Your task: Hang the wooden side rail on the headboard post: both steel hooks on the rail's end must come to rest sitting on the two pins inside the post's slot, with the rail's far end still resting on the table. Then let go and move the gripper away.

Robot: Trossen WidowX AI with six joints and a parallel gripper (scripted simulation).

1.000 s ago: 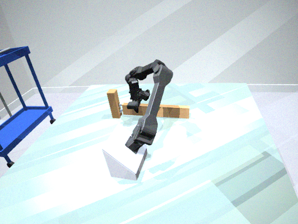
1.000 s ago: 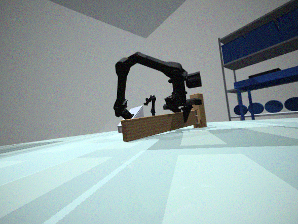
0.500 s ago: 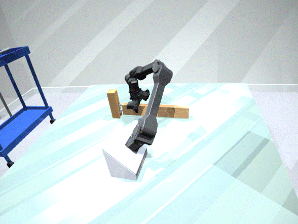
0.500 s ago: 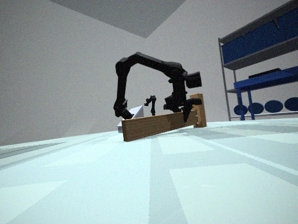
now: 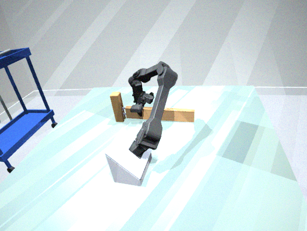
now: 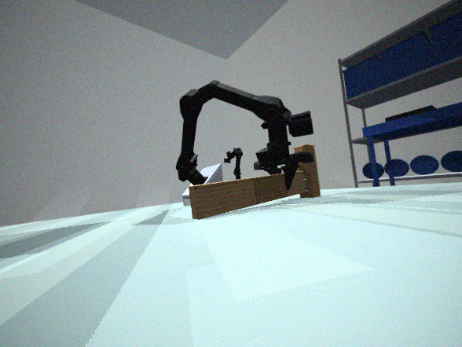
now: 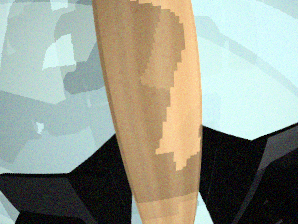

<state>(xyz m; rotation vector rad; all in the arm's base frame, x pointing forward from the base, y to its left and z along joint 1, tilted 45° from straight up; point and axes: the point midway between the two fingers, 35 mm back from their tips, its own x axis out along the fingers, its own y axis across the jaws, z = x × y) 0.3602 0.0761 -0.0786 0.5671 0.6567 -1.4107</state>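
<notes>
The wooden rail [image 5: 180,115] [image 6: 224,196] [image 7: 150,75] stands on its long edge, its far end on the table. My gripper [image 5: 140,111] [image 6: 286,177] [image 7: 151,127] is shut on the rail near its hook end, with one finger on each side. The upright wooden post [image 5: 117,108] [image 6: 313,177] stands just beyond that end. The two small steel hooks [image 5: 124,114] show between the rail's end and the post, reaching to the post's face. The slot and pins are hidden, so I cannot tell whether the hooks sit on the pins.
The arm's base is on a pale wedge-shaped block [image 5: 130,173] [image 6: 213,173] on the table [image 5: 78,204] [image 6: 275,314]. A blue cart [image 5: 26,128] stands off the table's left side. A shelf rack [image 6: 405,90] is in the background. A small dark arm [image 6: 237,161] shows behind the rail.
</notes>
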